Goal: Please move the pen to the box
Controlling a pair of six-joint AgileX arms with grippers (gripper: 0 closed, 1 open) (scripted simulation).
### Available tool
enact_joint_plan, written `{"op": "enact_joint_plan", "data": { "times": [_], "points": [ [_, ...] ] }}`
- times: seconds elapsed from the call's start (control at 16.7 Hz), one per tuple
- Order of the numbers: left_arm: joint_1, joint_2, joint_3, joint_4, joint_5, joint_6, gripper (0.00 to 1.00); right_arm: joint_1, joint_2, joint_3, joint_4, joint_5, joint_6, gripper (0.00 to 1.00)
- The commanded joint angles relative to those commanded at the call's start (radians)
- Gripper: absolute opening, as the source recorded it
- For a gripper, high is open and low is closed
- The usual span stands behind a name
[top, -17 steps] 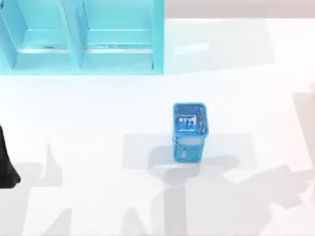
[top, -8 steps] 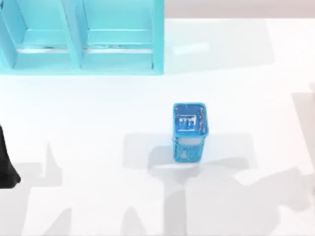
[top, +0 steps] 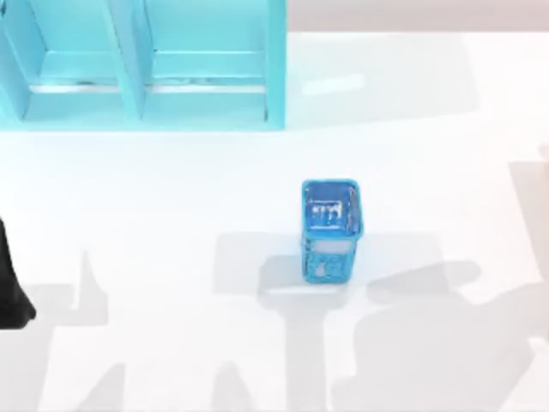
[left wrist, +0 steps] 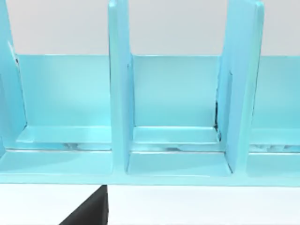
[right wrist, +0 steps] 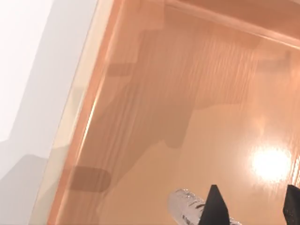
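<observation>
In the right wrist view the pen's silvery barrel (right wrist: 185,206) juts out from behind one black fingertip (right wrist: 214,206) of my right gripper (right wrist: 253,211). The gripper is open above the pen, which lies in a brown wooden box with raised sides, and the pen's cap is hidden. The top view gives only this arm's shadow, at the lower right of the table. A blue mesh holder (top: 330,227) stands upright near the table's middle. My left arm (top: 10,296) is parked at the left edge, and a black part of its gripper (left wrist: 89,213) faces the shelf.
A light blue shelf unit (top: 141,64) with open compartments stands at the table's back left, and its dividers (left wrist: 119,89) rise close in front of the left wrist camera. The white table top (right wrist: 70,108) runs beside the wooden box's rim.
The right arm's shadow has slid to the right across the table's lower part. The blue mesh holder and the left arm have stayed put.
</observation>
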Motion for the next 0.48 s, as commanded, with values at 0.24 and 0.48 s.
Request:
{"op": "enact_joint_plan", "data": {
  "times": [0.24,0.48],
  "points": [
    [0.000,0.000,0.000,0.000,0.000,0.000,1.00,0.000,0.000,0.000,0.000,0.000,0.000,0.15],
    [0.000,0.000,0.000,0.000,0.000,0.000,1.00,0.000,0.000,0.000,0.000,0.000,0.000,0.45]
  ]
}}
